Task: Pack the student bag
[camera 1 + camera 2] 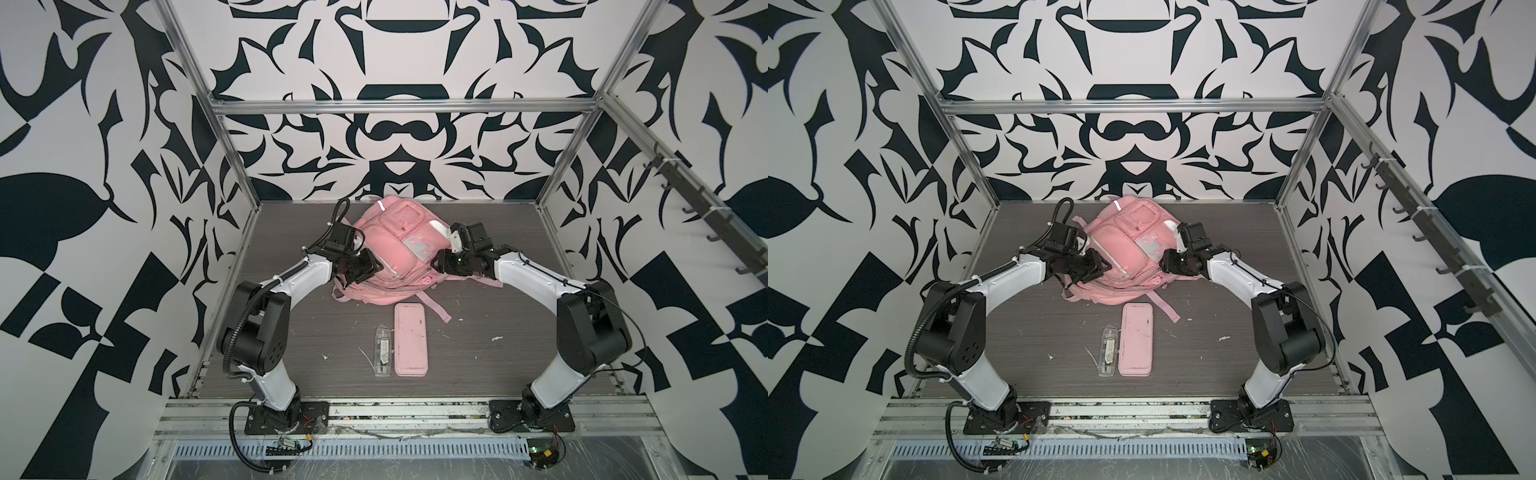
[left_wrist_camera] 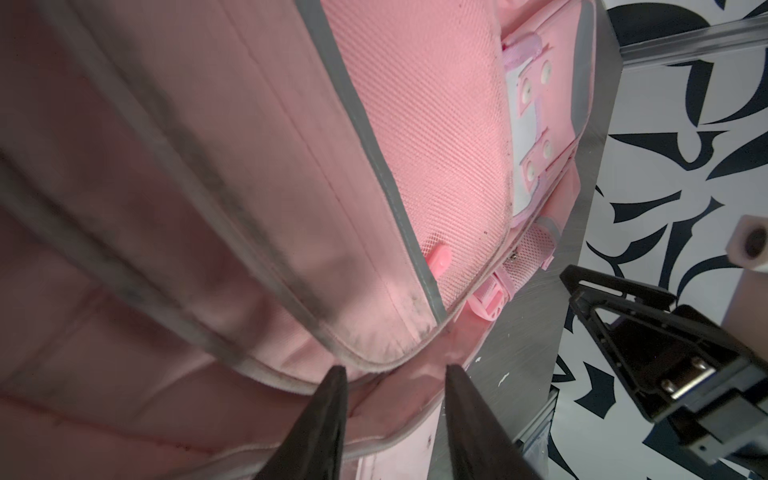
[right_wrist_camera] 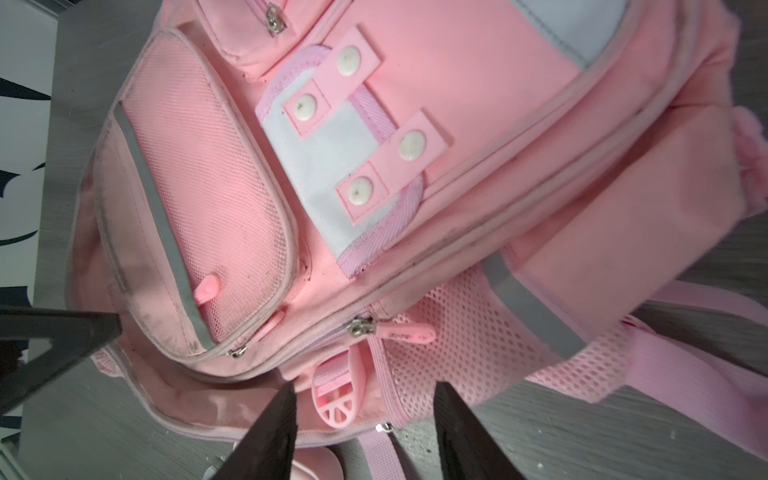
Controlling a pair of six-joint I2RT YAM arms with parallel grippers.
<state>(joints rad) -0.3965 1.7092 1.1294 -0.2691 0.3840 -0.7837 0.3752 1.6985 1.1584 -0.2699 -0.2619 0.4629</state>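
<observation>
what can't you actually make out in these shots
- student bag interior: hidden in every view by its own fabric.
- clear case contents: too small to make out in both top views.
- left gripper contact with the bag: the nearby fabric is blurred in the left wrist view, and the top views are too small to tell.

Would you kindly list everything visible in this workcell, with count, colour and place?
student bag: one, pink, back middle of the table, front side up
pencil case: one, pink, flat on the table in front of the bag
clear case: one, transparent, alongside the pencil case, on its left in both top views
table: one, dark grey wood-grain
hook rail: one, dark hooks, on the right wall frame
left gripper: one, black, jaws apart at the bag's left edge
right gripper: one, black, jaws apart at the bag's right edge
</observation>
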